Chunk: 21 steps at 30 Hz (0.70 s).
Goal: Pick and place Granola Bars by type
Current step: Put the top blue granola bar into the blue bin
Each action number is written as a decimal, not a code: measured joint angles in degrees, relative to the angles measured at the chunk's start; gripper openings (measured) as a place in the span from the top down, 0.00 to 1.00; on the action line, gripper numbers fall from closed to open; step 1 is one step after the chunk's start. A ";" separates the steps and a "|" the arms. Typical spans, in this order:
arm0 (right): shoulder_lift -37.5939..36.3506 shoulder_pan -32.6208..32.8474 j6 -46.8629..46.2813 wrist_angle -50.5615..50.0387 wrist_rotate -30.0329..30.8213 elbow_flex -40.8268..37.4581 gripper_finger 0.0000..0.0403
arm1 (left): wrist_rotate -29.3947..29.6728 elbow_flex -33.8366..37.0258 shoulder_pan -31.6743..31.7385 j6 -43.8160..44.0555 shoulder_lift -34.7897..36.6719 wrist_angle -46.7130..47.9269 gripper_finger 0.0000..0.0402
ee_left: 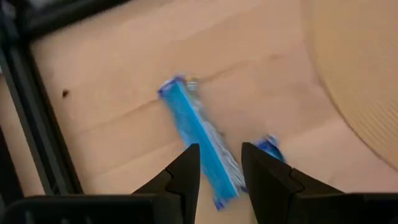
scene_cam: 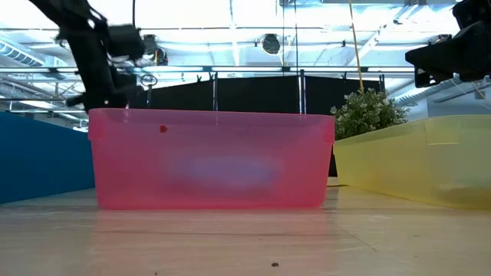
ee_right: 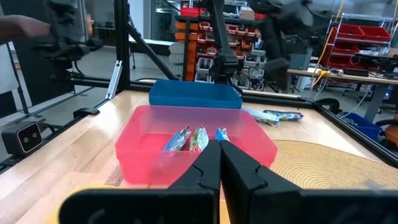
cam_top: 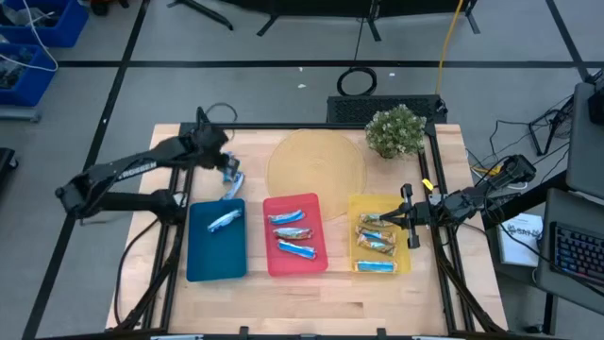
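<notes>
Blue-wrapped granola bars (ee_left: 199, 143) lie on the bare tabletop (cam_top: 311, 302) just behind the blue tray (cam_top: 216, 260), under the left end effector (ee_left: 219, 177) with its fingers spread, so closing off-centre could push a bar aside; the right end effector (ee_right: 219, 163), pressed together, waits over the yellow tray (cam_top: 408, 241).

Pale, smooth-grained wood forms the table (cam_top: 311, 293), where translucent plastic trays in red (cam_top: 321, 264), yellow (cam_top: 404, 264) and opaque blue (cam_top: 203, 264) sit. Bars (ee_left: 193, 134) gleam in crinkled, glossy foil wrappers. A tan disc (ee_right: 323, 165) shows fine concentric ridges. Matt black fingers (ee_left: 183, 177) look like hard plastic.
</notes>
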<state>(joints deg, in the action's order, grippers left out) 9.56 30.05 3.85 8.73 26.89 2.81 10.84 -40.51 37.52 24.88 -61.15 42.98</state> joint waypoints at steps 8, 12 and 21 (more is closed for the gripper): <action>0.00 0.01 0.01 0.00 0.00 0.00 1.00 | -7.83 0.00 10.50 -3.94 -12.98 -9.09 0.69; 0.00 0.01 0.01 0.00 0.00 0.00 1.00 | -7.83 0.00 10.80 -4.12 -18.32 -11.35 0.69; 0.00 -0.01 0.01 0.00 0.00 0.00 1.00 | -3.73 0.00 11.79 -2.30 -22.90 -11.63 0.69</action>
<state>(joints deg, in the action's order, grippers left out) 9.56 30.04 3.86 8.73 26.89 2.81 7.11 -40.51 49.31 22.58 -84.05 31.35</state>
